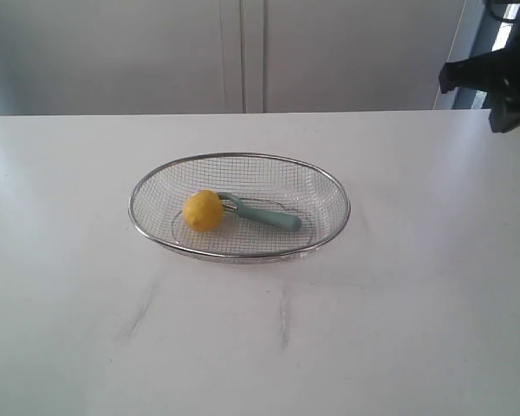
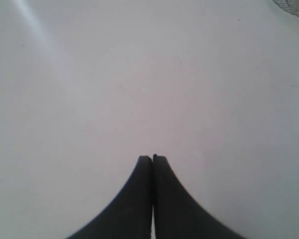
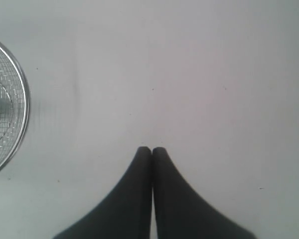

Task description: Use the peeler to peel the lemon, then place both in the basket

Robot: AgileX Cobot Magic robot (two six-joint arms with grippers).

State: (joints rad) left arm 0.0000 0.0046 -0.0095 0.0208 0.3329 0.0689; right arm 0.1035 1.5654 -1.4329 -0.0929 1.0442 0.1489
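Yellow lemon (image 1: 203, 210) touches teal peeler (image 1: 262, 213) inside wire basket (image 1: 328, 187).

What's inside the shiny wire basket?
Inside the basket lie a yellow lemon and a teal peeler, with the peeler's head right beside the lemon. The lemon hides its own far side and the mesh beneath it.

We see a bright yellow lemon (image 1: 203, 211), a peeler (image 1: 269, 216) with a pale teal-green handle, and a silver basket (image 1: 325, 195) of fine grid-patterned mesh. The surface (image 1: 416, 312) is plain white with faint grey streaks. The left end effector (image 2: 152, 157) and right end effector (image 3: 152, 149) are black.
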